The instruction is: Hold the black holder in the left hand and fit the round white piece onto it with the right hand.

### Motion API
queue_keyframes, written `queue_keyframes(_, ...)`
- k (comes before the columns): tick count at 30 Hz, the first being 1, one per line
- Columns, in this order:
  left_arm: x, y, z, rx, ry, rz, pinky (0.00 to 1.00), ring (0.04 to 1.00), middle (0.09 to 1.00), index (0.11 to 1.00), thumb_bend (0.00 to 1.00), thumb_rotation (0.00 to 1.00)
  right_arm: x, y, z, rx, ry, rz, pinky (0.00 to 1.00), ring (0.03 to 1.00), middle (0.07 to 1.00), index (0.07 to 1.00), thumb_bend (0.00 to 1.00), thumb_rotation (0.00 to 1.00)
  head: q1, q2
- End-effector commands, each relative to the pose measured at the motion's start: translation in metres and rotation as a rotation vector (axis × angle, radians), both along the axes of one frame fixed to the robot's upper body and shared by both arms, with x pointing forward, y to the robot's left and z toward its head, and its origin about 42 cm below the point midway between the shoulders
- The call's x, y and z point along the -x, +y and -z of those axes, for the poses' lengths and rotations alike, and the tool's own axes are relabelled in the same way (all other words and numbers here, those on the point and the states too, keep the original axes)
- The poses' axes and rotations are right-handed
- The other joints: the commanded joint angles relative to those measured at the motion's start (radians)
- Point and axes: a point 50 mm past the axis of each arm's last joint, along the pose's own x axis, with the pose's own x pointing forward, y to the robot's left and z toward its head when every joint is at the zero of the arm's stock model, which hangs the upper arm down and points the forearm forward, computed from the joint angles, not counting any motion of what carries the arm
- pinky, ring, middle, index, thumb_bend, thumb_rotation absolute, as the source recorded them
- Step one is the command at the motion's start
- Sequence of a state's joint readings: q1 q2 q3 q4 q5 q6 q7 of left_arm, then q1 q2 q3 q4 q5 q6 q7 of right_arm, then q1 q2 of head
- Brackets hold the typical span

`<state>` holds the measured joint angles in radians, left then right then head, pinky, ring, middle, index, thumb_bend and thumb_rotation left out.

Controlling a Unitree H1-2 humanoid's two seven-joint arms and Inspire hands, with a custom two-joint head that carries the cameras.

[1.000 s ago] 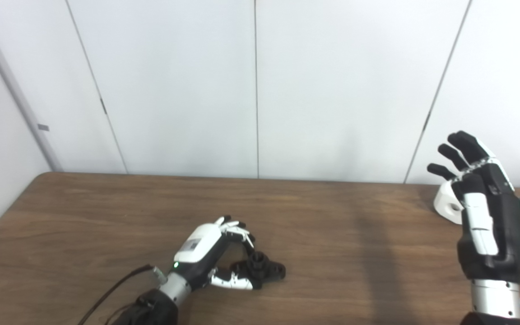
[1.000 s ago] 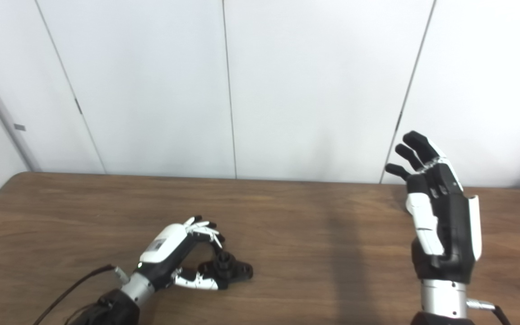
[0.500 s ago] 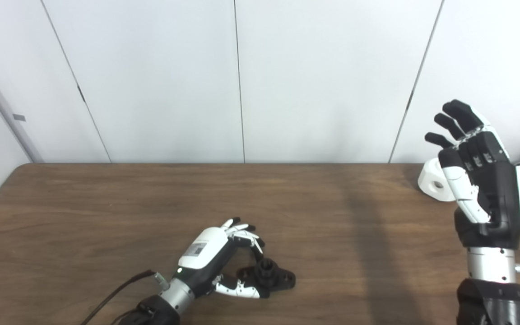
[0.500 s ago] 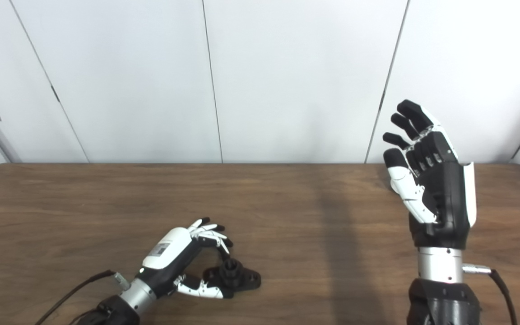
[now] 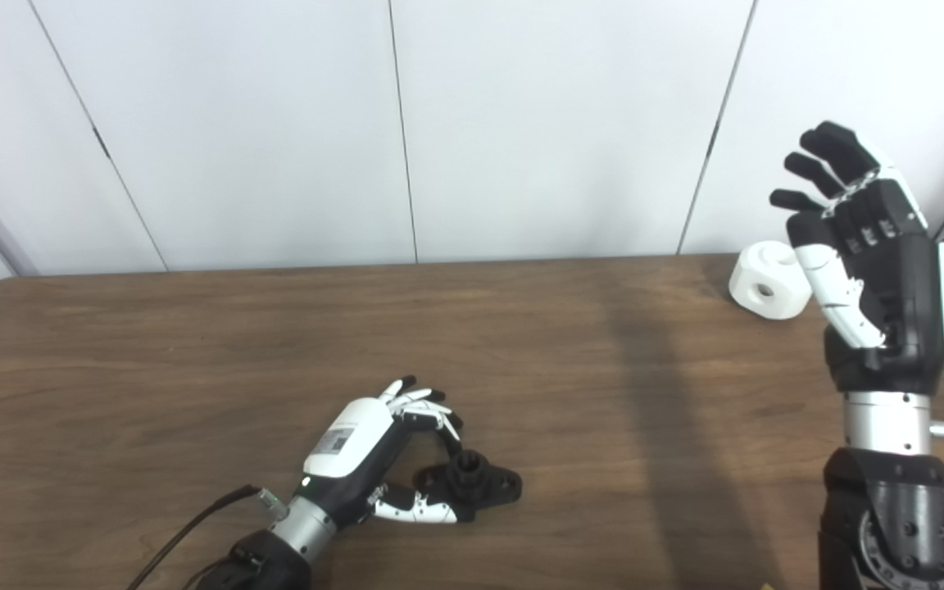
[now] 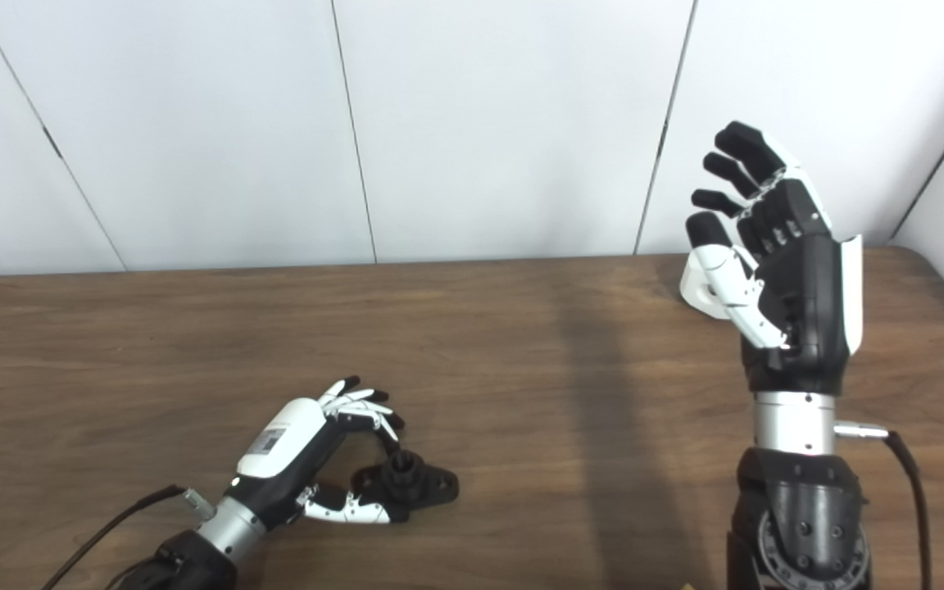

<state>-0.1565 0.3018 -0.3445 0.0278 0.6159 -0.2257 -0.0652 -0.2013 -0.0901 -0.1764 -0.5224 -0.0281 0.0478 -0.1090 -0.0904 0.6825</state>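
Camera view shifted; holder and white piece lie where they did on the table [image 5: 193,344]. Left hand [image 5: 365,447]: near left, low, fingers curled loosely around the holder [image 5: 476,483], thumb beside it; firm grasp cannot be told. Right hand [image 5: 869,279]: raised at right, spread, empty. White piece [image 5: 767,283]: far right, behind that hand.

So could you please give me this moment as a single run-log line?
left hand: open, cupped around black holder on table | right hand: open, raised, empty | round white piece: on table, far right, untouched | fit: not started
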Motion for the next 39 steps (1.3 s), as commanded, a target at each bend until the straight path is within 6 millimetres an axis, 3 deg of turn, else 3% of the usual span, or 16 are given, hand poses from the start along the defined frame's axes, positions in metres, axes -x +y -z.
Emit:
queue_keyframes(1, 0.002, -0.001, -0.006, -0.008, -0.029, 0.009, 1.00, 0.892, 0.736, 0.483, 0.52, 0.06, 0.004, 0.004, -0.019, 0.004, -0.078, 0.000, 0.66, 0.786, 0.810, 0.778, 0.45, 0.44, 0.000, 0.000)
queue_keyframes(7, 0.003, -0.001, -0.005, -0.014, -0.047, -0.001, 1.00, 0.894, 0.735, 0.483, 0.52, 0.06, 0.010, 0.008, -0.017, 0.009, -0.063, 0.030, 0.65, 0.781, 0.803, 0.773, 0.45, 0.40, -0.008, 0.012)
queue_keyframes(14, 0.003, 0.001, -0.002, -0.004, -0.048, -0.026, 1.00, 0.890, 0.736, 0.483, 0.52, 0.06, 0.012, 0.000, -0.015, 0.026, -0.053, 0.079, 0.63, 0.768, 0.787, 0.753, 0.46, 0.39, -0.020, 0.017)
queue_keyframes(19, 0.004, 0.000, 0.000, 0.006, -0.054, -0.039, 1.00, 0.886, 0.735, 0.483, 0.52, 0.06, 0.014, -0.009, -0.013, 0.055, -0.028, 0.161, 0.66, 0.757, 0.768, 0.738, 0.55, 0.40, -0.032, 0.013)
queue_keyframes(23, 0.005, 0.002, 0.002, 0.009, -0.050, -0.038, 1.00, 0.886, 0.733, 0.483, 0.52, 0.06, 0.012, -0.028, -0.011, 0.178, 0.026, 0.263, 0.63, 0.756, 0.770, 0.744, 0.52, 0.37, -0.069, -0.003)
queue_keyframes(26, 0.005, 0.004, 0.005, 0.001, -0.043, -0.034, 1.00, 0.886, 0.733, 0.483, 0.52, 0.06, 0.005, -0.047, -0.006, 0.264, 0.077, 0.341, 0.67, 0.777, 0.795, 0.768, 0.51, 0.38, -0.098, -0.016)
queue_keyframes(30, 0.006, 0.005, 0.009, 0.006, -0.036, -0.031, 1.00, 0.889, 0.735, 0.483, 0.52, 0.06, -0.010, -0.074, 0.002, 0.284, 0.088, 0.353, 0.67, 0.779, 0.802, 0.774, 0.54, 0.29, -0.118, -0.031)
queue_keyframes(39, 0.005, 0.008, 0.016, 0.011, -0.035, -0.033, 1.00, 0.892, 0.737, 0.483, 0.52, 0.06, -0.030, -0.112, 0.023, 0.288, 0.147, 0.365, 0.68, 0.787, 0.803, 0.787, 0.62, 0.15, -0.145, -0.055)
